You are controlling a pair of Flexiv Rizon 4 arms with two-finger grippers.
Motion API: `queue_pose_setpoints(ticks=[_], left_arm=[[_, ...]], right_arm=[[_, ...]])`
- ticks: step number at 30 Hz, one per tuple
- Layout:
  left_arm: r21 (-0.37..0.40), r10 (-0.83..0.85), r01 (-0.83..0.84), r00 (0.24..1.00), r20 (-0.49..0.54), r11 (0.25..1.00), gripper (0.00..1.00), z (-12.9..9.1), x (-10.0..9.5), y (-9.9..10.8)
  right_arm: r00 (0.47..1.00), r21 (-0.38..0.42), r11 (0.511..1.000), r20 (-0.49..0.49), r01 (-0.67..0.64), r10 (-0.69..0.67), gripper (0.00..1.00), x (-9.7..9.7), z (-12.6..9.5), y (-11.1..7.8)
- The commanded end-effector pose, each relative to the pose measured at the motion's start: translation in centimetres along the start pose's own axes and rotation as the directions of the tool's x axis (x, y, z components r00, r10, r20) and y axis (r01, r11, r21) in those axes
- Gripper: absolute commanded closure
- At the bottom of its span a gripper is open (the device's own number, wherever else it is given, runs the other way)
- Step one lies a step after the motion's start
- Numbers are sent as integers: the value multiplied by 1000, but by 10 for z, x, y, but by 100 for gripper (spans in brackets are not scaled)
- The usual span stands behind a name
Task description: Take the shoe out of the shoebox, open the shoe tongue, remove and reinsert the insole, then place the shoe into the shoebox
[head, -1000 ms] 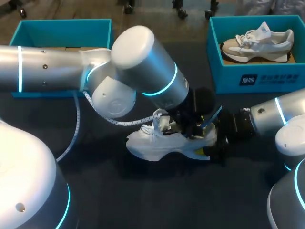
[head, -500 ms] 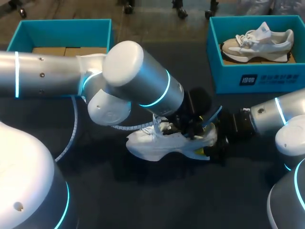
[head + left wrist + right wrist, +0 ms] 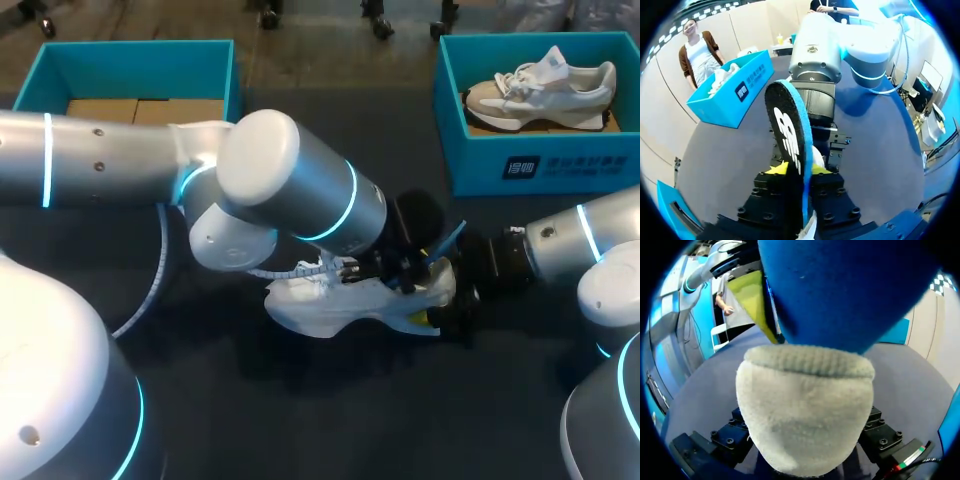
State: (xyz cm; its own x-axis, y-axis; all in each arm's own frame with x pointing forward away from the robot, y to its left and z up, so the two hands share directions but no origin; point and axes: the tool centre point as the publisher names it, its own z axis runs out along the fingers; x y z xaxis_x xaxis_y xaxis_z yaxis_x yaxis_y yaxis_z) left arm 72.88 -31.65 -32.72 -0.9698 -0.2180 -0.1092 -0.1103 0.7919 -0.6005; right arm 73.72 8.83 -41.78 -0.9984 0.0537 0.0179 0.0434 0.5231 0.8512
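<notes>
A white shoe [image 3: 345, 300] stands upright on the dark table, toe to the left. My left gripper [image 3: 400, 270] is at its opening, shut on the insole [image 3: 790, 120], which stands on edge between the yellow fingertips [image 3: 781, 168]. The insole is black on top with a blue underside; its blue tip [image 3: 447, 240] sticks up out of the shoe. My right gripper [image 3: 458, 300] comes in from the right and is shut on the shoe's fuzzy heel [image 3: 805, 410], the blue insole [image 3: 840, 290] just above it.
A teal shoebox [image 3: 130, 70] with cardboard inside stands at the back left. Another teal shoebox [image 3: 540, 160] at the back right holds a beige shoe [image 3: 545, 88]. A cable [image 3: 155, 280] hangs from my left arm onto the table.
The left gripper's fingers have closed on the insole and the left arm's elbow has shifted slightly. The shoe and the right arm have stayed in place.
</notes>
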Motion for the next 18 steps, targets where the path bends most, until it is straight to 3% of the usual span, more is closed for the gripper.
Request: queue_pose_setpoints(ticks=[1,6,10,18], left_arm=[[4,0,0,1000,-2,1000,100,6,0,0],[2,15,-15,1000,-10,1000,100,3,1,-2],[13,34,-34,999,-26,999,100,-13,1,-9],[49,50,-47,996,-69,998,100,-47,-6,-42]], right_arm=[[1000,2,1000,2,1,-1,100,2,6,-2],[1000,2,1000,2,1,-1,100,2,6,-2],[1000,2,1000,2,1,-1,100,2,6,-2],[1000,2,1000,2,1,-1,100,2,6,-2]])
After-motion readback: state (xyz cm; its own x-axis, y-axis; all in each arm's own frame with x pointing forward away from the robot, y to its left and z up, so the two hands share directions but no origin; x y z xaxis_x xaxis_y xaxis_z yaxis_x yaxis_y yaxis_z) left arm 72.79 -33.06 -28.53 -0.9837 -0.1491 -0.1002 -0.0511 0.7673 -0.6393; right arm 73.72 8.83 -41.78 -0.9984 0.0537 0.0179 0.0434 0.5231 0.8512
